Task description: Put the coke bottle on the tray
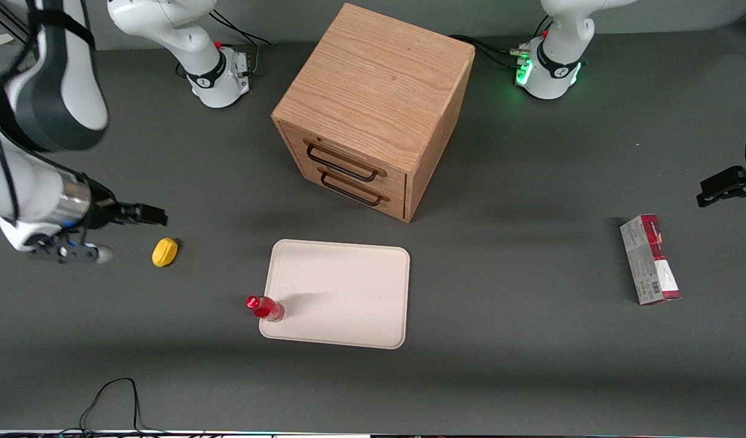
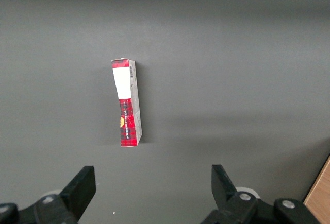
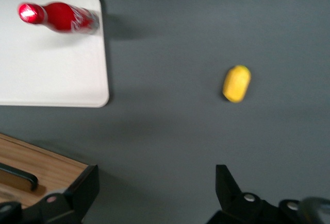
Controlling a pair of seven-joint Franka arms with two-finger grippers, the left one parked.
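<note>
The front view looks steeply down on the whole desk (image 1: pixel 531 377) from high up. The right wrist view looks straight down past its open claw (image 3: pixel 154 193), close in, sharing the tray (image 3: pixel 51 74) corner, coke bottle (image 3: pixel 59 17) and lemon (image 3: pixel 236 83) with the front view. The left wrist view shares the carton (image 2: pixel 126 103).

1. The gripper (image 3: pixel 154 195) shows only its two finger ends at the wrist view's edge (spread apart); the rest is cut off.
2. The coke bottle (image 3: pixel 59 17) is smeared, so its white script is probably unreadable.
3. The drawer cabinet (image 3: pixel 36 175) is cropped to one corner.
4. The tray (image 3: pixel 62 74) runs off the frame.
</note>
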